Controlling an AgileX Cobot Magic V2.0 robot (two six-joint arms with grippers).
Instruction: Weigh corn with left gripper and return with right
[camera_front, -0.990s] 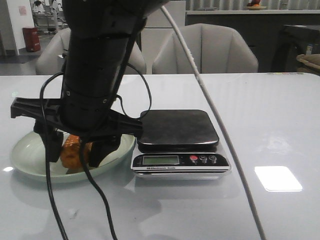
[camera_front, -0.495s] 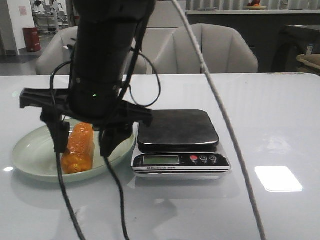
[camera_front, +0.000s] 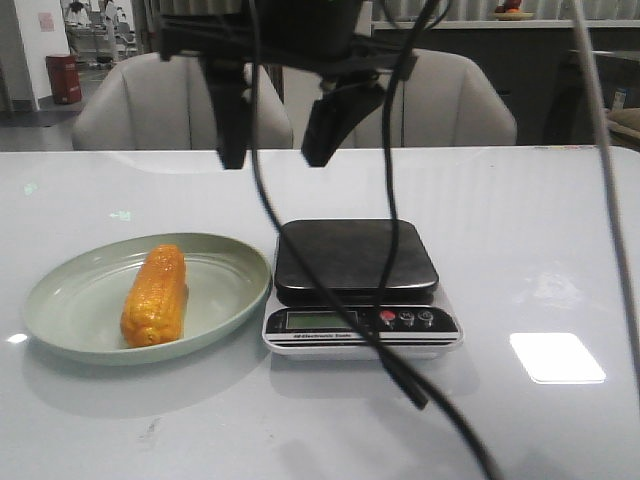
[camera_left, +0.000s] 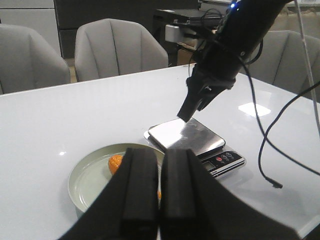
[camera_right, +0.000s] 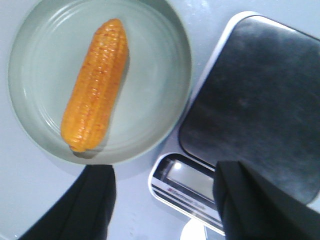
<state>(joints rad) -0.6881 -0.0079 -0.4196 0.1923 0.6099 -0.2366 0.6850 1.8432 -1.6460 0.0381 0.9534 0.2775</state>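
Observation:
The corn (camera_front: 155, 295) lies on its side in the pale green plate (camera_front: 60, 300), with nothing touching it. My right gripper (camera_front: 272, 155) hangs open and empty, high above the gap between the plate and the black scale (camera_front: 355, 255). Its wrist view looks straight down on the corn (camera_right: 95, 85), the plate (camera_right: 167, 90) and the scale (camera_right: 255, 100), with the gripper (camera_right: 165, 210) spread wide. My left gripper (camera_left: 160, 200) is shut with nothing between its fingers. It sits back from the plate (camera_left: 85, 180) and hides part of the corn (camera_left: 116, 162). The front view does not show it.
Black cables (camera_front: 415, 400) and a white cable (camera_front: 610, 200) dangle across the front view over the scale and the table's right side. Grey chairs (camera_front: 450, 100) stand behind the table. A bright light patch (camera_front: 555, 357) lies right of the scale.
My right gripper, which straddled the corn in the plate a second ago, has lifted well up and shifted right toward the scale. The corn stays lying in the plate.

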